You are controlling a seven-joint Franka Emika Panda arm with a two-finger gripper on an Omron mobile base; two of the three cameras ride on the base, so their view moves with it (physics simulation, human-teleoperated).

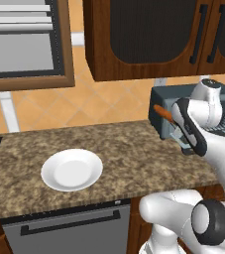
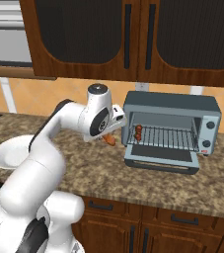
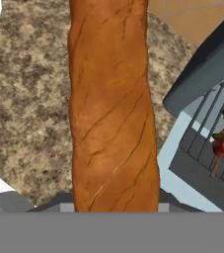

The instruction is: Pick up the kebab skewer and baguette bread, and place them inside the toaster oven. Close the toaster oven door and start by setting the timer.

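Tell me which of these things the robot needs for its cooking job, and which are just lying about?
Needed:
baguette, held in the end effector
skewer, already on the rack
toaster oven
its door, open and folded down

Lying about:
white plate
cabinets
window

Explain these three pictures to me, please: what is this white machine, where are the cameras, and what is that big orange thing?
The white machine is a robot arm in a simulated kitchen. Two cameras ride behind it, one on each side; the third sits on its hand. Its pincer is shut on the baguette bread, the orange loaf looming in the hand view. On the stone counter lies a white plate. The toaster oven stands with its toaster oven door folded down, and the kebab skewer already rests on the rack inside.
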